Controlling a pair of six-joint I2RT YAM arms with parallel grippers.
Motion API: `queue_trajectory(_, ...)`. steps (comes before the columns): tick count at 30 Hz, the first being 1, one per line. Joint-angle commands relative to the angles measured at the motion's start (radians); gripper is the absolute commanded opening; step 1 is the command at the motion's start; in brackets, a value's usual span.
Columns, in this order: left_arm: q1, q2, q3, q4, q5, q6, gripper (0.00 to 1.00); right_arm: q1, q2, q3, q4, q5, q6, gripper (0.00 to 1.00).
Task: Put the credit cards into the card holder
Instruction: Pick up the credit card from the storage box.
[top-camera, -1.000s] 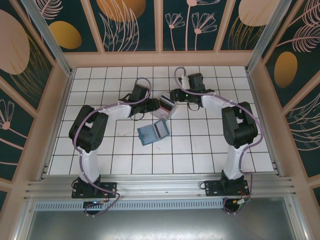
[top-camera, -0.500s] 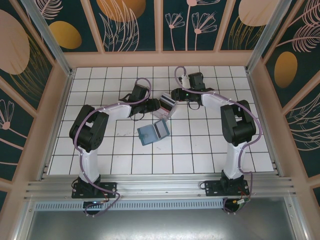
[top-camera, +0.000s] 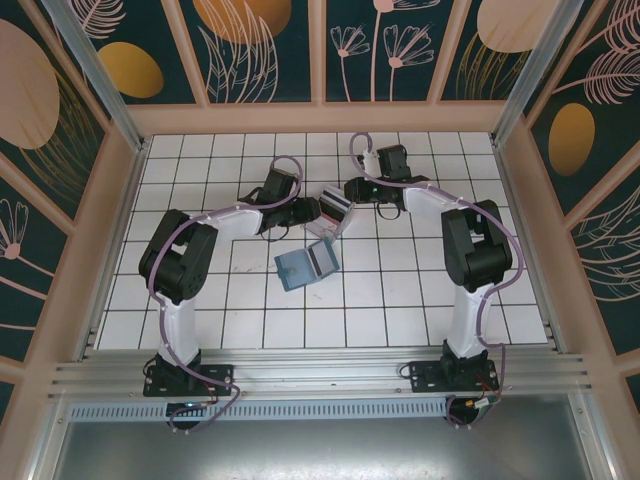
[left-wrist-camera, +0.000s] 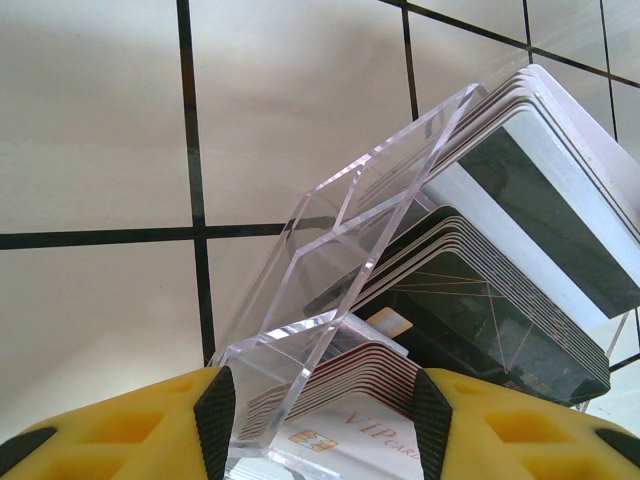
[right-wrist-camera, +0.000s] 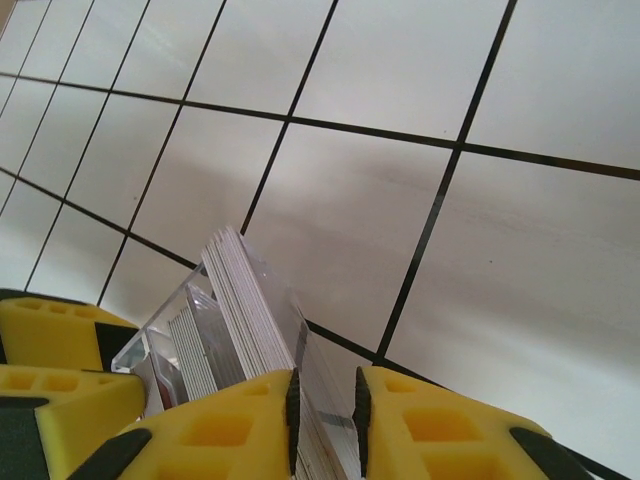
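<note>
Step in hand, as I read it: pull one card out of the clear stand (left-wrist-camera: 330, 290) while the other arm steadies it. To do it well the right gripper (right-wrist-camera: 325, 415) should pinch just one of the credit cards (right-wrist-camera: 240, 300) — not a wad, and not the acrylic wall. It should then lift along the slot's own tilt, since the stacks lean back and a straight-up pull would prob. tip the stand. The right jaws stand narrow w/ the stack's upper edge between them; can't tell if they bite yet, or how many cards sit in the gap. The left gripper (left-wrist-camera: 323, 425) is part open at the stand's low front end, not clamped on its acrylic sides, so the stand could still skid. In the top view the stand sits a bit toward 12 o'clock from the middle of the tiled table (top-camera: 200, 300). The left gripper is at its 9 o'clock and the right at its 1 o'clock. The cards I can see are racked in three leaning stacks: grey-and-white at the back, dark ones mid, a pale one marked VIP in front. The card holder (top-camera: 307, 265) lies flat on the table at 7 o'clock of the stand, near but apart — a short swing for the right arm once a card is free.
</note>
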Motion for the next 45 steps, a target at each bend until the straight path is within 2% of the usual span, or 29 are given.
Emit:
queue_trajectory(1, 0.004, 0.021, 0.019, 0.004, 0.015, -0.003, 0.53, -0.003, 0.015, 0.032, -0.02, -0.019, -0.013, 0.28)
queue_trajectory(9, 0.004, 0.023, 0.019, 0.006, 0.011, -0.002, 0.53, -0.004, 0.023, 0.025, -0.028, -0.03, -0.019, 0.26)
queue_trajectory(16, 0.004, 0.024, 0.013, 0.007, 0.01, -0.002, 0.53, -0.004, 0.013, 0.01, -0.019, -0.034, -0.017, 0.09)
queue_trajectory(20, 0.004, 0.023, 0.012, 0.007, 0.01, -0.001, 0.53, -0.004, 0.004, 0.014, -0.02, -0.033, -0.016, 0.04)
queue_trajectory(45, 0.004, -0.018, -0.007, 0.009, 0.014, -0.011, 0.53, -0.039, -0.172, -0.042, 0.053, -0.06, -0.048, 0.02)
